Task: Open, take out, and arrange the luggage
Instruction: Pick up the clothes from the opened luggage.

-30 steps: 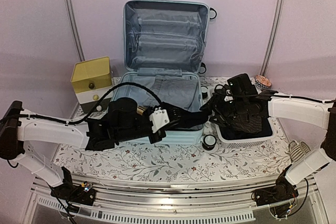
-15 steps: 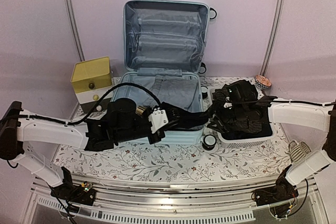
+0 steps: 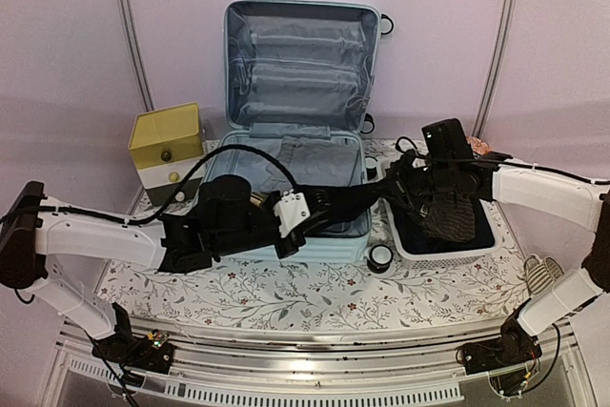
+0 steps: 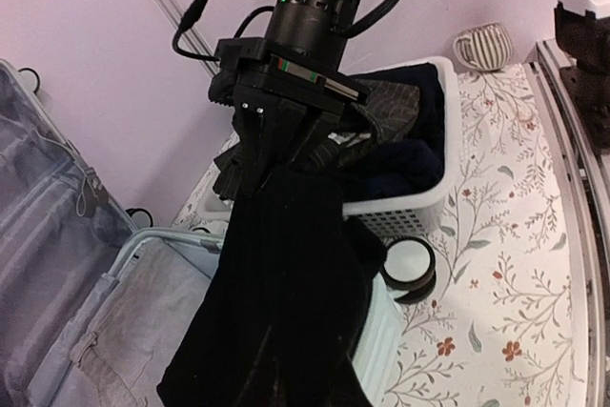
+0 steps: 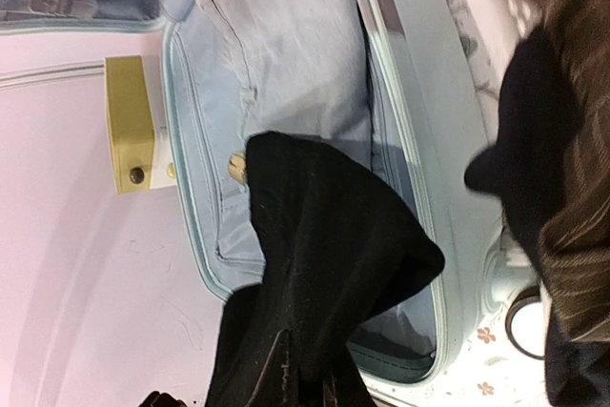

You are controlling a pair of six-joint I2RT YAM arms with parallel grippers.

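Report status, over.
Left pincer, right pincer shut on black garment, strung between them. Luggage open, lid up. White basket beside it, holding clothes.

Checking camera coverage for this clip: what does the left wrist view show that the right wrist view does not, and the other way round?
Only the left wrist view: the striped mug, and the right arm's fingers seen from outside, shut on the black fabric garment. Only the right wrist view: the small yellow-topped drawer box beside the suitcase. Both: that garment held between the two arms, the large pale mint-blue hard-shell suitcase lying open with its grey lining, and the dark clothes in the white lattice plastic basket.
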